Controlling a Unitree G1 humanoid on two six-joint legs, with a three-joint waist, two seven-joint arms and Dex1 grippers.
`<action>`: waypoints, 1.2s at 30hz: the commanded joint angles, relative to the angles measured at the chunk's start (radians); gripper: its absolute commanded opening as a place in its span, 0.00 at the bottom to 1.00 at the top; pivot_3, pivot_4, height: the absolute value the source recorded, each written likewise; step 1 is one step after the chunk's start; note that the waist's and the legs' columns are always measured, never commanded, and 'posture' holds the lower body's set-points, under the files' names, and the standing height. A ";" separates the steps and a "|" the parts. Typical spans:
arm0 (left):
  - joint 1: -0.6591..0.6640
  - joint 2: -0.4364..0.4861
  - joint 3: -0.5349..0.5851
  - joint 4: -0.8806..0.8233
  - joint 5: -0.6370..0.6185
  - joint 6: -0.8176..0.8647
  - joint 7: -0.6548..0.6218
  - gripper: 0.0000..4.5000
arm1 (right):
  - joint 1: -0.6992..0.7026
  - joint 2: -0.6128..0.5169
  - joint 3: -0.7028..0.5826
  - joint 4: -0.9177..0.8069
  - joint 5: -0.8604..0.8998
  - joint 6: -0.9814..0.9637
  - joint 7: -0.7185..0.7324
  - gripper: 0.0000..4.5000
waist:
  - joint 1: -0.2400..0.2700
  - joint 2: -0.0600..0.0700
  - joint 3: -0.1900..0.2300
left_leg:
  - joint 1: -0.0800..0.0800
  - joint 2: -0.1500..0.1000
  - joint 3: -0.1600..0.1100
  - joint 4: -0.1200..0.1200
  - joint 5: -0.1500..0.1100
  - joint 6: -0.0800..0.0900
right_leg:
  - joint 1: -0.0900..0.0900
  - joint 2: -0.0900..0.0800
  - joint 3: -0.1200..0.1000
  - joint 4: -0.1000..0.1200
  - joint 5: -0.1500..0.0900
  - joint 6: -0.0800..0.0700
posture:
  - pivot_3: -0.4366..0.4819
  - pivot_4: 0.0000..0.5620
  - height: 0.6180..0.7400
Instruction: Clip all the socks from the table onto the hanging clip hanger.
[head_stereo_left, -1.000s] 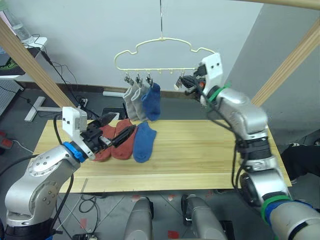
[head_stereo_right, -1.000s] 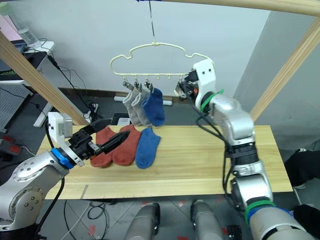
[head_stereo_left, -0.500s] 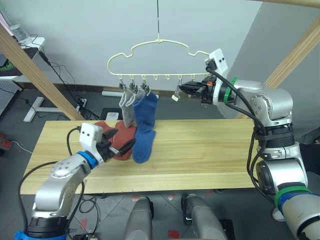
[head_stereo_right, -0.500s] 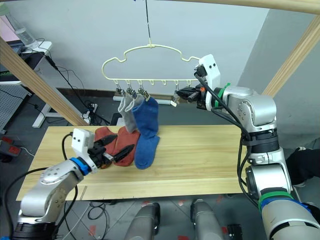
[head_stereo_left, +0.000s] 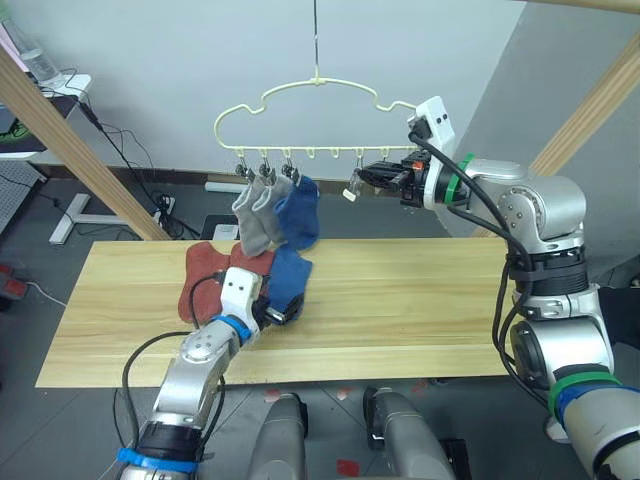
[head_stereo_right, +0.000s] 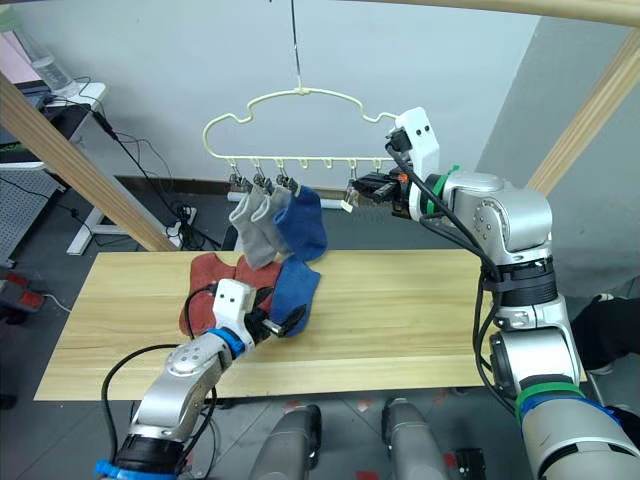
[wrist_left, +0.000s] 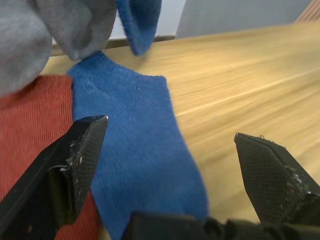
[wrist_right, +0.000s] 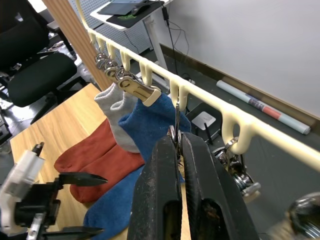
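The pale-yellow clip hanger hangs over the table. Two grey socks and a blue sock hang from its left clips. On the table lie two rust-red socks and one blue sock side by side. My left gripper is open low over the near end of the lying blue sock, one finger on each side of it. My right gripper is shut on a silver clip hanging from the hanger's bar, right of the hung socks.
Slanted wooden frame poles stand at the left and the right of the table. Only empty hooks are on the bar between the socks and my right gripper. The table's right half is bare wood.
My left gripper has moved right, from over the red socks to the lying blue sock. The hung socks have swung a little. My right gripper stays on the clip.
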 joint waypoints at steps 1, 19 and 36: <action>-0.069 -0.024 -0.025 0.098 0.082 -0.048 0.060 1.00 | -0.001 0.000 -0.015 -0.051 0.016 0.007 -0.012 0.00 | -0.002 0.000 0.000 | 0.000 0.000 0.000 0.000 0.000 0.000 | 0.000 0.000 0.000 0.000 0.000 0.000 | 0.49 0.53 1.00; -0.174 -0.098 -0.028 0.228 0.116 0.126 0.085 0.70 | 0.023 0.010 -0.024 -0.103 0.034 0.033 -0.059 0.00 | -0.021 0.000 0.000 | -0.001 -0.001 -0.001 0.001 0.000 0.000 | 0.000 0.000 0.000 0.002 0.001 0.001 | 0.47 0.50 1.00; -0.101 -0.020 -0.032 -0.025 0.064 0.126 -0.079 0.01 | 0.025 -0.006 -0.021 -0.080 0.018 0.008 -0.049 0.00 | -0.021 0.000 0.000 | -0.001 0.000 -0.001 0.001 0.000 0.000 | 0.000 0.000 -0.001 0.001 0.001 0.001 | 0.47 0.51 1.00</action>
